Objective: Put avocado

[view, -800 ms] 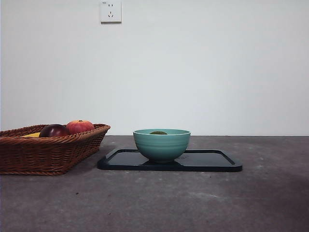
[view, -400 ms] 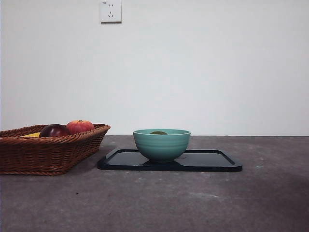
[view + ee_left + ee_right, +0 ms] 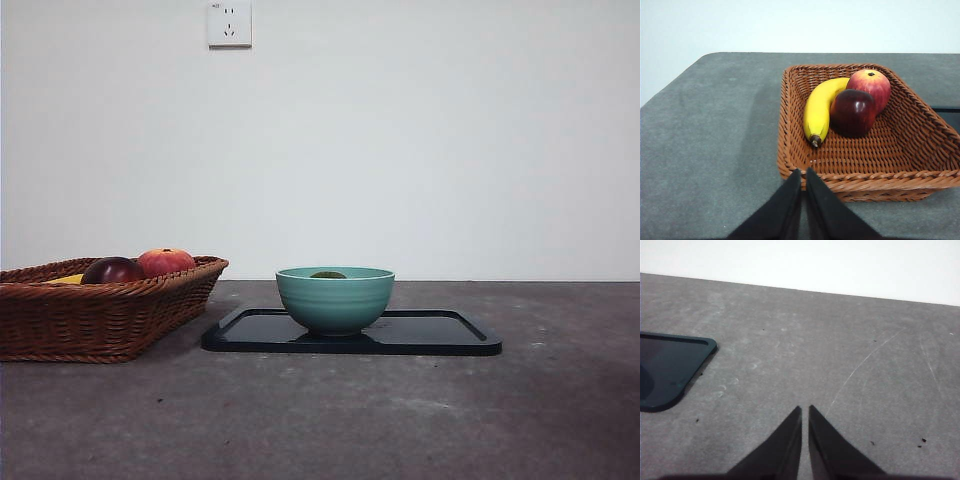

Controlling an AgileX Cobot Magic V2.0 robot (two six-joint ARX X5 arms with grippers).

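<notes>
We see the avocado (image 3: pixel 328 274) lying inside the bowl (image 3: pixel 335 300), only its top showing above the rim. The bowl stands on the tray (image 3: pixel 430 335), and the basket (image 3: pixel 100 310) sits just beside the tray. Our left gripper (image 3: pixel 803 172) hangs by the basket's rim, its 2 jaws closed and empty. Our right gripper (image 3: pixel 805 409) is over bare table near the tray's corner, jaws likewise pressed together, holding nothing.

The bowl (image 3: pixel 335 299) stands on the tray (image 3: pixel 440 335) at the middle of the surface (image 3: pixel 400 420); what seems to be the avocado (image 3: pixel 328 274) lies in it; the basket (image 3: pixel 95 315) sits left, holding a banana (image 3: pixel 818 108), apple (image 3: pixel 852 112) and peach (image 3: pixel 871 85).
</notes>
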